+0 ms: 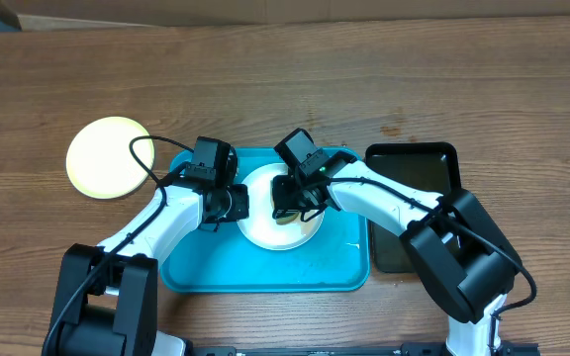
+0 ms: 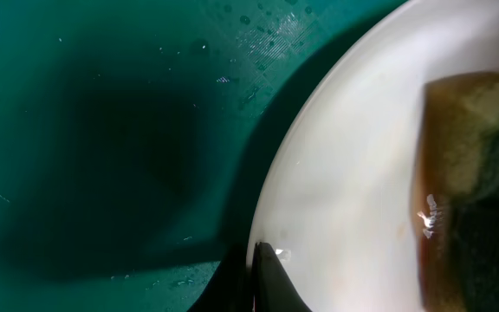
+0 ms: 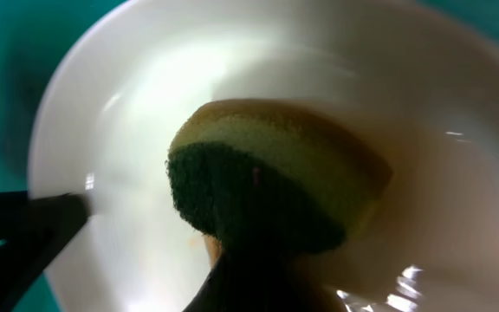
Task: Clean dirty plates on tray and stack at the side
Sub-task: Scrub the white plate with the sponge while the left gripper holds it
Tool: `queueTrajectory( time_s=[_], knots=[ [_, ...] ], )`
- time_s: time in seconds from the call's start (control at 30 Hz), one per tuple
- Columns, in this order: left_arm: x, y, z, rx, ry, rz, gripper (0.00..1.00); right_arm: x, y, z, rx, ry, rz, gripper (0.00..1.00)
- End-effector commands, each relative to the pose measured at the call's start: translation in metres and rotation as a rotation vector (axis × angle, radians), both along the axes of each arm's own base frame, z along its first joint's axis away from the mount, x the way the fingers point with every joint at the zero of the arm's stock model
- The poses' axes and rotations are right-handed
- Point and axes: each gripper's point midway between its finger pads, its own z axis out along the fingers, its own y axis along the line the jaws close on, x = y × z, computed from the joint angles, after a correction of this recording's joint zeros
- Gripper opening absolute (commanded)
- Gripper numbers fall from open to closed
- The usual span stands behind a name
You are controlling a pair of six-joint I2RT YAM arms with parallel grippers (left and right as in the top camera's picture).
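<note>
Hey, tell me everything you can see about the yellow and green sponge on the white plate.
The yellow-and-green foam sponge is soft yellow foam backed by a dark green scouring layer, and it looks wet and brown-stained at its edges. It sits tilted and squashed against the inside of the round white plate, which lies in the turquoise plastic tray. The dark fingers of the right gripper are shut on it.
</note>
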Motion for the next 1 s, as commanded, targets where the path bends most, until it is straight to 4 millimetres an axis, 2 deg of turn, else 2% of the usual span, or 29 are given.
queueTrajectory(
  time_s=[0.0,0.1,0.2,0.27,0.33,0.47,0.6,0.83,0.97],
  knots=[
    [-0.007,-0.008,-0.005,-0.019,0.022,-0.047,0.04,-0.018,0.014,-0.009,0.110,0.127,0.090,0.04],
    [-0.007,-0.008,-0.005,-0.019,0.023,-0.047,0.04,-0.004,0.022,0.026,0.220,0.110,0.141,0.04],
    [-0.007,-0.008,-0.005,-0.019,0.022,-0.047,0.04,0.007,0.015,0.059,0.246,0.075,0.119,0.04],
    [-0.007,-0.008,-0.005,-0.019,0.022,-0.047,0.04,0.007,0.006,0.073,0.228,0.057,0.102,0.04],
    [-0.007,-0.008,-0.005,-0.019,0.022,-0.047,0.04,0.005,-0.009,0.078,0.158,0.043,0.071,0.04],
    [-0.007,-0.008,-0.005,-0.019,0.022,-0.047,0.04,-0.001,-0.030,0.067,0.027,0.066,-0.004,0.04],
    [-0.007,-0.008,-0.005,-0.019,0.023,-0.047,0.04,-0.010,-0.037,0.048,0.010,0.118,-0.075,0.04],
    [-0.008,-0.008,-0.006,-0.018,0.026,-0.047,0.04,-0.023,-0.046,0.009,0.018,0.157,-0.160,0.04],
    [-0.008,-0.008,-0.006,-0.018,0.026,-0.047,0.04,-0.038,-0.038,-0.005,0.074,0.186,-0.172,0.04]
  ],
)
